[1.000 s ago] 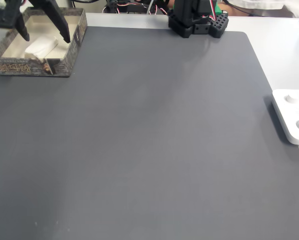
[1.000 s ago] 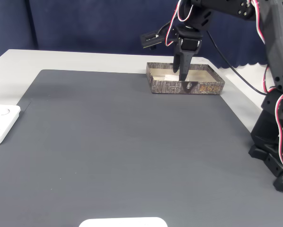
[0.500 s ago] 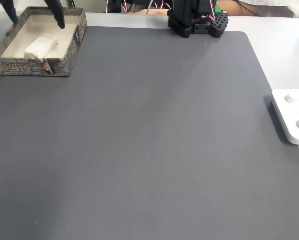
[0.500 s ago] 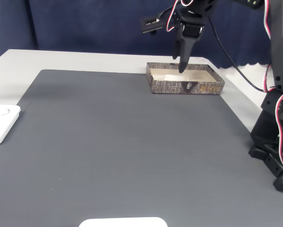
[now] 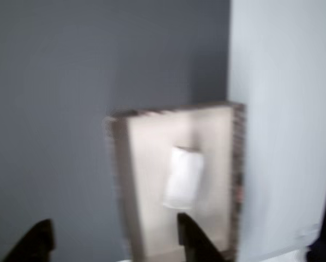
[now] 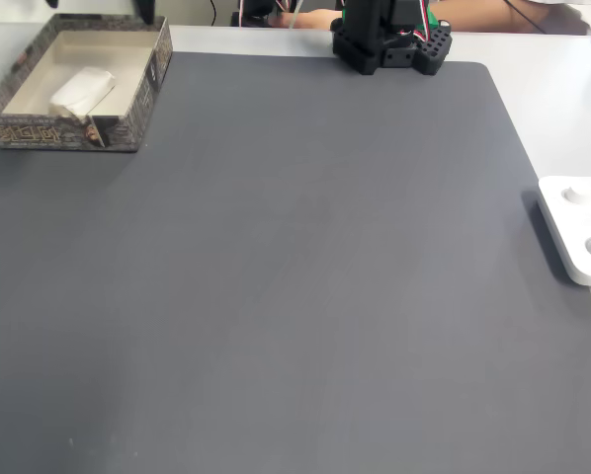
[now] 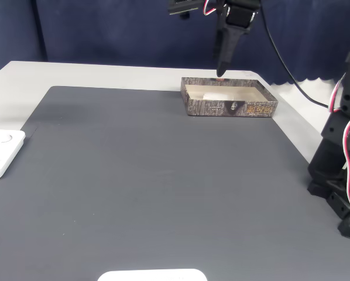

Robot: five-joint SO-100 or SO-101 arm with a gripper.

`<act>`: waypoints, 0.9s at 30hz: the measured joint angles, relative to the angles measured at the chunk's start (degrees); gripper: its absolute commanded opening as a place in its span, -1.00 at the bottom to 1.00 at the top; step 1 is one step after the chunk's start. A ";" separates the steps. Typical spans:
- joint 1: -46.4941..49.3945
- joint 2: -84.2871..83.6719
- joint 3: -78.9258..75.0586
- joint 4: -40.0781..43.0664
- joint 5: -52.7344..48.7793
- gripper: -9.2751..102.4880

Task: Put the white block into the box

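Dark grey matting covers most of the bench point(image 6: 572, 109), whose pale top shows along the edges.

In the other view, which is blurred, the box point(image 5: 122, 180) sits at the edge of the grey mat point(image 5: 54, 82) with pale bench to its right. The white block point(image 5: 183, 178) lies on the cream floor inside the box, near the middle, with bare floor on all sides of it. Two dark fingertips point(image 5: 193, 240) rise from the bottom edge, one left of the box and one over its near end; the jaws stand wide apart with nothing between them.

In a fixed view looking down on the mat, the box point(image 6: 127, 123) stands at the mat's top left corner, and the white block point(image 6: 81, 91) rests inside it, tilted on a diagonal, apart from the walls. The arm's black base point(image 6: 389, 39) sits at the top edge. A flat white device point(image 6: 582, 237) lies at the right edge, well apart from the box.

In a fixed view from the side, the gripper point(image 7: 221, 70) hangs above the far rim of the box point(image 7: 230, 108), pointing down and clear of it. The block point(image 7: 213, 95) shows as a pale patch inside.
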 measured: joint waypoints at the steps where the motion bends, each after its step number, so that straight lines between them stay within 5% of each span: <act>1: -0.88 1.41 1.58 0.00 -1.41 -0.42; 13: -14.68 14.94 16.52 2.55 -18.11 -0.86; 27: -38.67 26.81 31.82 1.76 -41.48 -0.86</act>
